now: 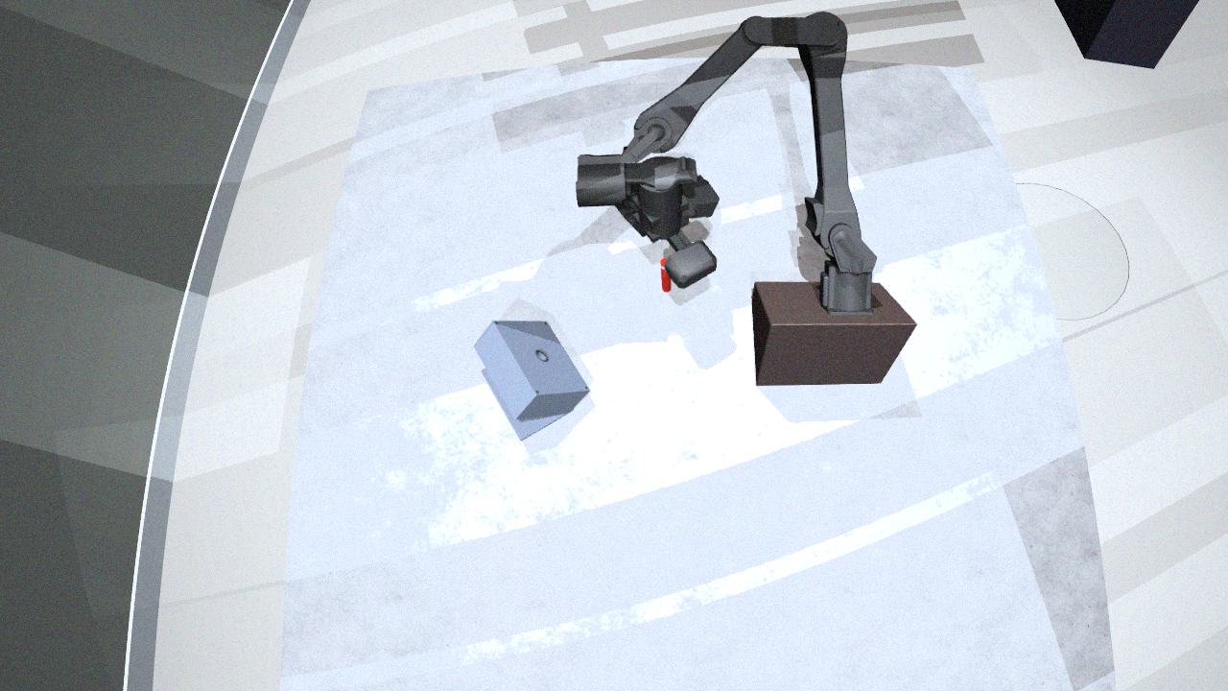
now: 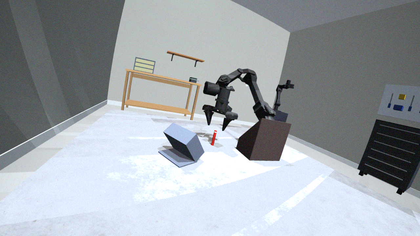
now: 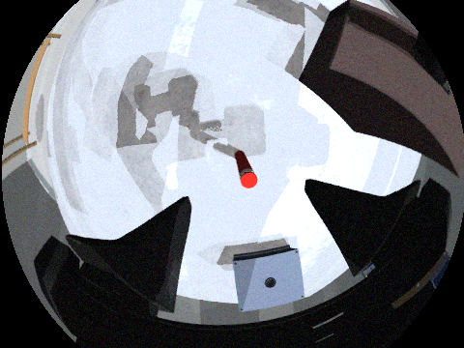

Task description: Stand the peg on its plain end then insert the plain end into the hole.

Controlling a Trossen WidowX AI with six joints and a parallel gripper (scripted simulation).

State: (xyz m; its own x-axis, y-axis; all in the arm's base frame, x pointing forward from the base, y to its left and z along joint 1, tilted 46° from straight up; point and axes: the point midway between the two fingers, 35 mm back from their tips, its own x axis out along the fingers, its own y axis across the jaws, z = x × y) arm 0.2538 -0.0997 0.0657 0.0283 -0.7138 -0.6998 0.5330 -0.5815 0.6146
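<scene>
Watching our gripper [image 2: 215,127] [image 3: 249,193], spread wide, nothing held, above the upright peg [image 1: 665,276] [image 2: 214,137] [image 3: 245,169]. Descending off-centre, a fingertip could topple it.

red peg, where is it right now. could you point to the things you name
The red peg [image 1: 666,279] [image 2: 213,138] [image 3: 244,166] stands upright on the table; in the exterior view it is between the blue-grey sloped block [image 1: 542,365] [image 2: 181,139] [image 3: 269,295] and the brown pedestal [image 1: 824,353] [image 2: 271,140] [image 3: 382,63], below the open tool [image 2: 216,127] [image 3: 249,193].
</scene>
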